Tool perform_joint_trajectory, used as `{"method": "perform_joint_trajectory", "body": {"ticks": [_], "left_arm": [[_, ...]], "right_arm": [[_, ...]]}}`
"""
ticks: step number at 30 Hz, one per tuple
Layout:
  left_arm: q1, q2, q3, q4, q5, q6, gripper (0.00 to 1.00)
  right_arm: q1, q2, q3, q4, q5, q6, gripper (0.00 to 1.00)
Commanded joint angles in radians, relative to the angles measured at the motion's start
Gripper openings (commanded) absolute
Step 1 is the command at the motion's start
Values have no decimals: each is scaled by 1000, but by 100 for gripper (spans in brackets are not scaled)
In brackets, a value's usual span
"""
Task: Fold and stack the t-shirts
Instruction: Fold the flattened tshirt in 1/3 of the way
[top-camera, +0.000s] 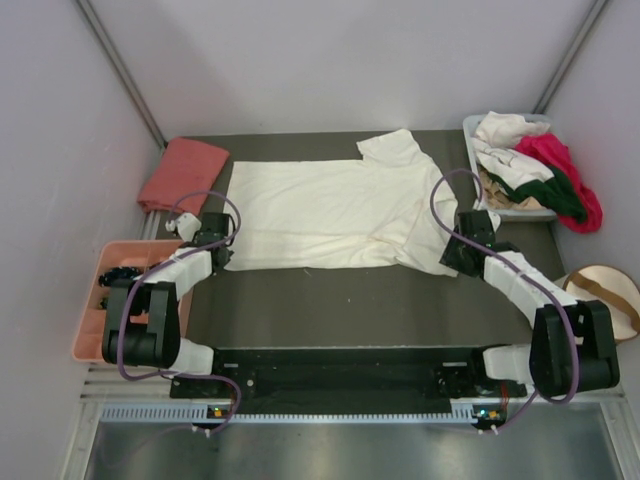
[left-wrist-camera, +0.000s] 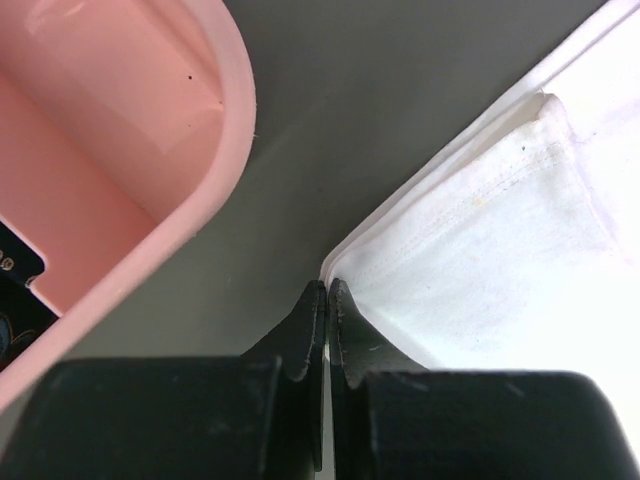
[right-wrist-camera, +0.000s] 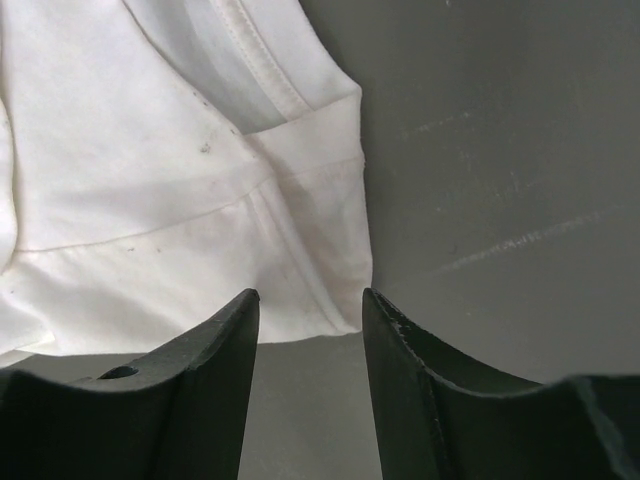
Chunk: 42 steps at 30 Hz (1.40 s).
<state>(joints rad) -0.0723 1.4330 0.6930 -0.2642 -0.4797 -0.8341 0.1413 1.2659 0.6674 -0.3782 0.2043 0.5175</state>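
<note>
Pink tray (top-camera: 82, 340): sitting off the near left edge of the worktop (top-camera: 340, 300), holding small dark items (top-camera: 118, 275) too small to identify. Round beige pouch (top-camera: 610, 290): lying off the near right edge, a tan strap crossing it. A bare dark strip of worktop is running between the arm bases and the near hem of the cream t-shirt (top-camera: 330, 210), giving open room there; bare strips are also showing along the far edge. Left hand (left-wrist-camera: 327, 292): clenched tight, its tips sitting right at the near left hem corner of the cream t-shirt, just beside the tray's rounded rim; whether any cloth is caught between the fingers cannot be told. Right hand (right-wrist-camera: 308, 295): partly spread, gripping nothing, its fingers hovering at the near right sleeve edge, with the sleeve corner lying just ahead of the gap and bare worktop to its right. The cream t-shirt is lying flat across the middle of the worktop, its collar end to the right. Salmon-pink t-shirt (top-camera: 183, 173): resting folded at the far left corner. Clear bin (top-camera: 472, 150): standing at the far right corner, holding a crumpled white t-shirt (top-camera: 505, 130), with a magenta t-shirt (top-camera: 560, 160) and a dark green t-shirt (top-camera: 560, 195) spilling over its right side.
</note>
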Motion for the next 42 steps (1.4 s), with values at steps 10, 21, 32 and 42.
{"method": "perform_joint_trajectory", "body": {"ticks": [10,21,32,42], "left_arm": [[19,-29,-12,-12,-39,21,0],[37,-37,-10,-36,-57,18,0],[65,-83,-38,-69,-83,18,0],[65,-91,-47,-76,-85,18,0]], "right_arm": [[4,52,12,50,-28,3,38],[4,69,24,12,32,13,0],[-6,20,37,-85,113,39,0],[-25,-31,37,-143,176,39,0]]}}
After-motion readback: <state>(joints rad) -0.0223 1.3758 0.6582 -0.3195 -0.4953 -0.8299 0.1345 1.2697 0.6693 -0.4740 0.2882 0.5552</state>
